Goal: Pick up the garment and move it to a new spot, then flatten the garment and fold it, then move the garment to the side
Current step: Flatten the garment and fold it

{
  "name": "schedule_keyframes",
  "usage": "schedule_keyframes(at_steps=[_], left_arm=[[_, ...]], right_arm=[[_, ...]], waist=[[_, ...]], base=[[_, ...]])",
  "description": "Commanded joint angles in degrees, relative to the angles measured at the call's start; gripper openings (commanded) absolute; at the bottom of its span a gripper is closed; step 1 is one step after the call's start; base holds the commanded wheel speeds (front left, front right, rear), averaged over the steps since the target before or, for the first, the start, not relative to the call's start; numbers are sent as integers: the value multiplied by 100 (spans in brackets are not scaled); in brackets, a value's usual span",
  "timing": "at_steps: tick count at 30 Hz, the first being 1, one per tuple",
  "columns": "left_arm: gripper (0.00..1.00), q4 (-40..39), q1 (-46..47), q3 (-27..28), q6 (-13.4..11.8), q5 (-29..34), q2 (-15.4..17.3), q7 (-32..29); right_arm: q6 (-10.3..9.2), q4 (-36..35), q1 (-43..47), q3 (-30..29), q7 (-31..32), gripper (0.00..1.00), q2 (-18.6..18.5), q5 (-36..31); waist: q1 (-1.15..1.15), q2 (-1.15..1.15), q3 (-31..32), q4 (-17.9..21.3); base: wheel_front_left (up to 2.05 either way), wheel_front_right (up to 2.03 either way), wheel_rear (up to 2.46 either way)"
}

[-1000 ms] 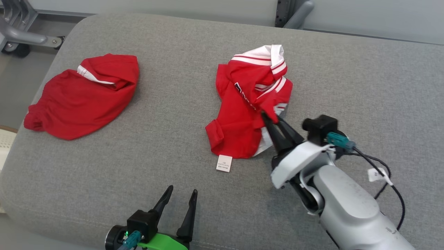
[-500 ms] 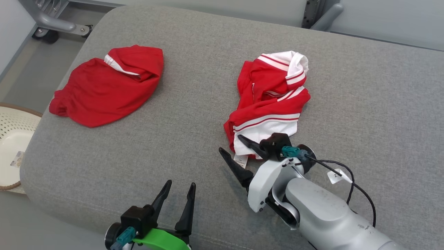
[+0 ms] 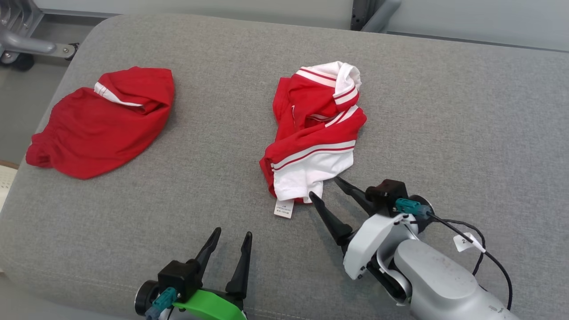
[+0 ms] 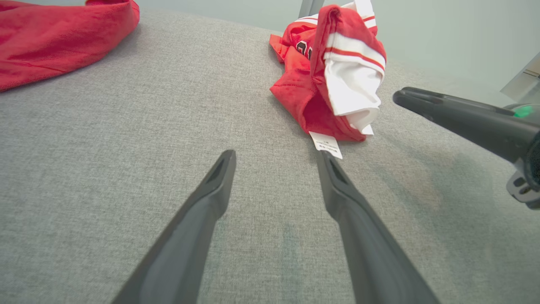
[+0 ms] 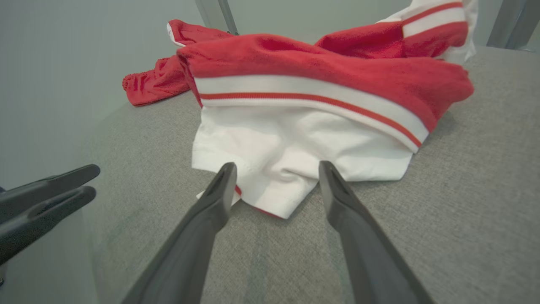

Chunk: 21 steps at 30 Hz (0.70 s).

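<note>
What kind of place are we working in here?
Probably a lab or test room: a grey upholstered bench serves as worktop, a wheeled metal frame stands on bare floor beyond it, and a red-and-white garment and a red garment lie on it.

care label [image 3: 284,208]: print too small to read
garment [image 3: 313,133] lettering: dark characters in left wrist view, mostly tucked into a fold, unreadable
second red garment [image 3: 98,122]: cut by top and left edges in left wrist view
left end effector [image 3: 233,232]: base cut by bottom edge in head view
right end effector [image 3: 325,187]: body cut by right edge in left wrist view
cable tag [image 3: 464,242]: marking too small to read
pale perforated sliver [image 3: 5,186]: at head view's left edge, too little to identify
</note>
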<state>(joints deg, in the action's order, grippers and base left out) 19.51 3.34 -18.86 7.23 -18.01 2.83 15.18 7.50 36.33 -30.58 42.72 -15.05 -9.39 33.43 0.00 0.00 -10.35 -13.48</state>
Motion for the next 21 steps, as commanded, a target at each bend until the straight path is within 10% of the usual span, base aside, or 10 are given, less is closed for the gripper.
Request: schedule_keyframes(at_steps=[1, 17, 19, 21], left_arm=[[100, 0, 96, -46, 13, -2, 13, -4], [100, 2, 32, -124, 13, -153, 12, -4], [100, -15, 44, -118, -5, -161, 12, -4], [100, -28, 45, -111, -16, -165, 11, -4]], right_arm=[[-2, -55, 30, 70, -15, 100, 57, -69], [-2, 1105, -648, 348, -17, 100, 319, -508], [-3, 1157, -683, 251, -17, 13, 343, -558], [-3, 1146, -686, 187, -16, 0, 356, -591]], waist=[[0, 0, -37, -59], [0, 0, -176, -640], [0, 0, -195, -643], [0, 0, -203, -633]], base=[[0, 0, 0], [0, 0, 0], [0, 0, 0], [0, 0, 0]])
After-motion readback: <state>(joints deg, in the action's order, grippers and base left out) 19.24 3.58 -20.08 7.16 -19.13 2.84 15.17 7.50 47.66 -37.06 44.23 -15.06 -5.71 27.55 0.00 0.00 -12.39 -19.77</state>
